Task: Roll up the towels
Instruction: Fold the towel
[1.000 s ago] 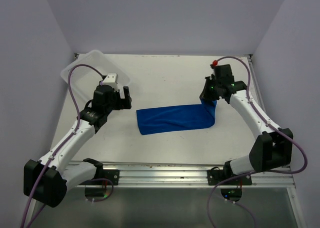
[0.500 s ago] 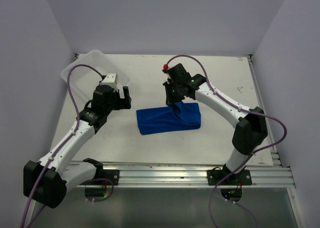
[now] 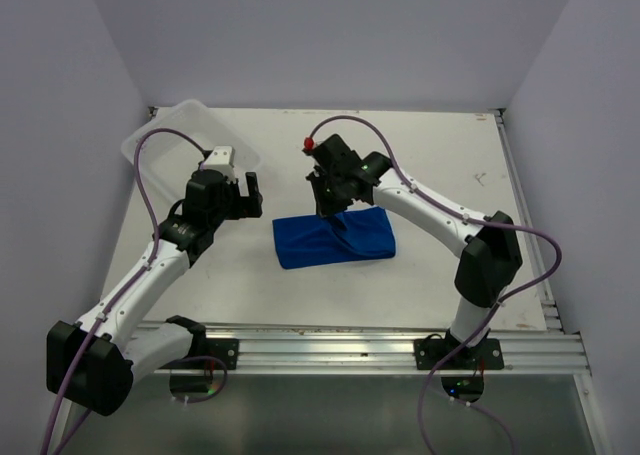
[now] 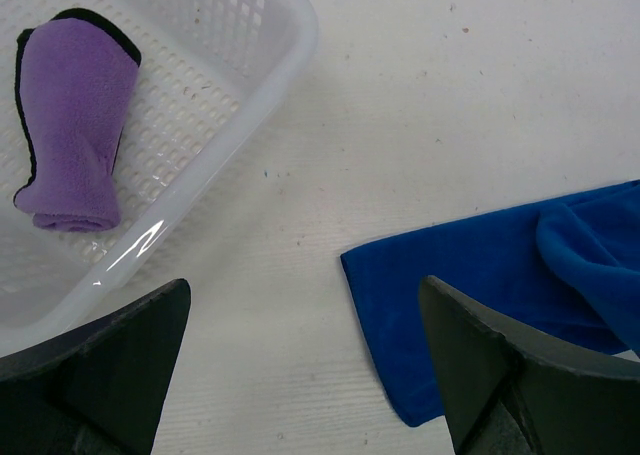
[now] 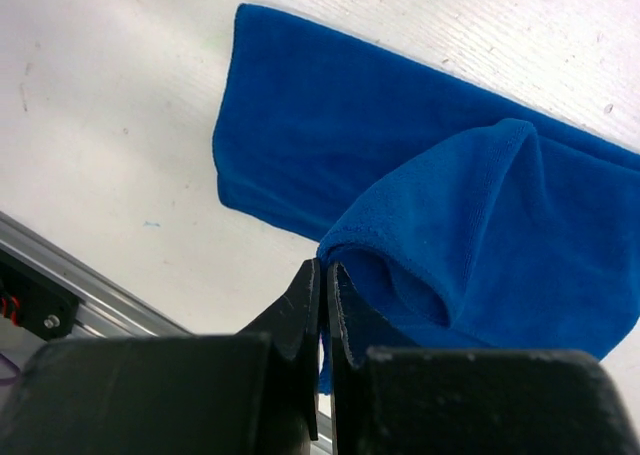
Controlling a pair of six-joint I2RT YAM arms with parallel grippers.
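Observation:
The royal blue towel (image 3: 305, 245) (image 4: 470, 275) (image 5: 320, 125) lies at mid-table with its right end doubled back over itself. My right gripper (image 3: 329, 208) (image 5: 322, 267) is shut on the edge of that lifted fold and holds it well above the flat part. The purple towel (image 4: 75, 115) lies rolled up inside the white basket (image 4: 292, 45); the top view does not show it. My left gripper (image 3: 250, 197) (image 4: 303, 297) hangs open over bare table between the basket and the blue towel's left end, touching neither.
The white basket (image 3: 165, 127) sits at the far left corner, partly under the left arm. An aluminium rail (image 3: 330, 340) runs along the near table edge. Grey walls close in on three sides.
My right gripper has swept left across the table with the blue towel's right end, folding it over the rest. The left arm has stayed still and open.

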